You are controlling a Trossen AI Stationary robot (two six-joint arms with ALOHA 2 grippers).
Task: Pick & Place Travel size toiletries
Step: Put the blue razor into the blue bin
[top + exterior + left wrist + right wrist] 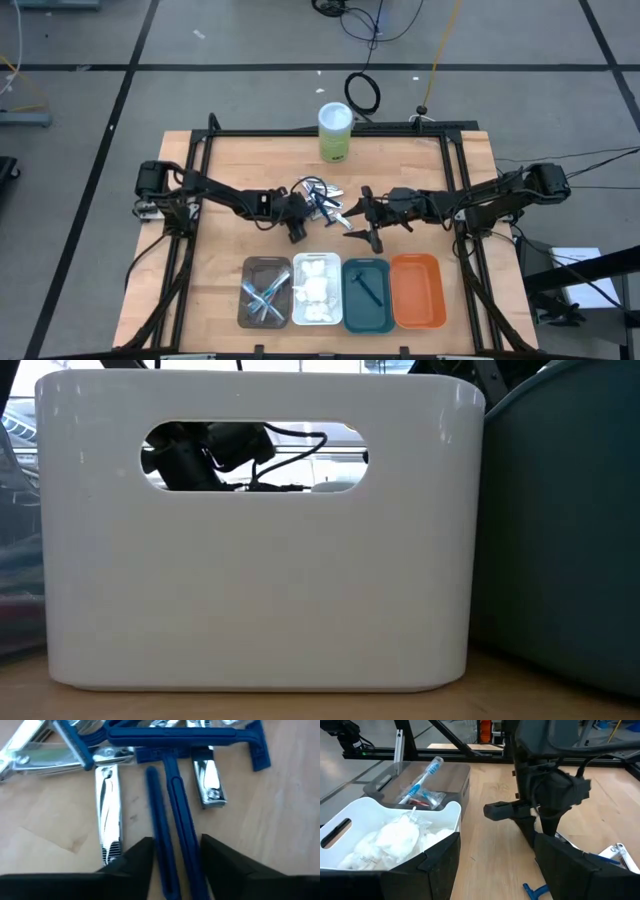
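The left gripper [176, 860] is open astride a dark blue razor [176, 815] handle in the mid-table pile. It looks light, stiff and slick, so gripping mid-handle seems best. The right gripper [495, 865], also open, hovers near the trays.

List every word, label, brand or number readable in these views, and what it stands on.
None is readable.
Green-and-white canister: any print on it is too small to read.
Nail clippers: no legible marking.
Blue razor, white tray: plain, no text.
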